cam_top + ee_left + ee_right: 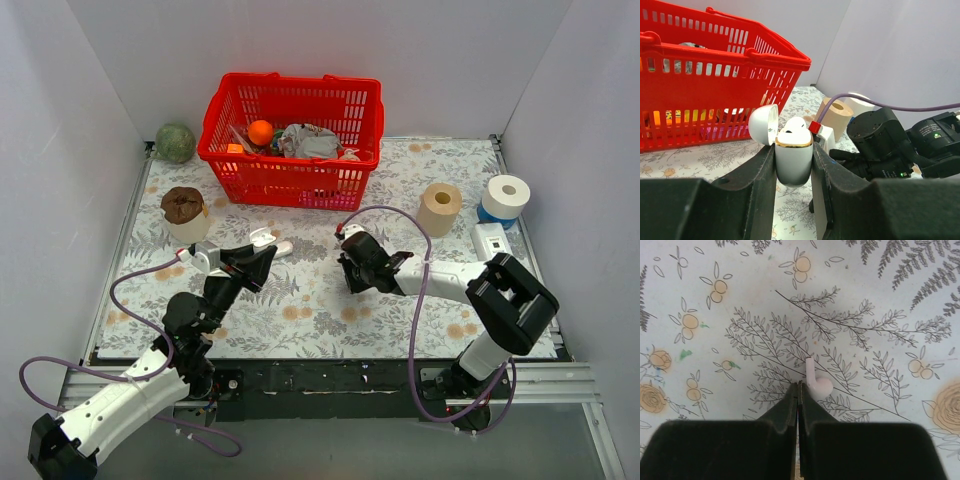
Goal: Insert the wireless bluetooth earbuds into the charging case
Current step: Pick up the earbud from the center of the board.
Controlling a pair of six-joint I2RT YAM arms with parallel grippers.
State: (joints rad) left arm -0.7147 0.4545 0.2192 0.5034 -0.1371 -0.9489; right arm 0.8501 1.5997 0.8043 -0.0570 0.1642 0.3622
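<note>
Closed right claw (798,390) beside upright-stemmed earbud (816,380).

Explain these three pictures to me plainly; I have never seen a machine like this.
The overhead picture shows two robot arms bolted at the near edge of a flower-patterned table. The other two pictures come from cameras on each arm's wrist, looking past its own black fingers.

The left gripper is shut on a glossy white oval charging case, lid flipped open, with one small white earbud seated inside. The right gripper is shut and empty, hanging over the cloth just beside another tiny white plastic earbud lying loose there.

Also on the table: a red plastic basket of odds and ends, a brown paper roll and a white paper roll.
</note>
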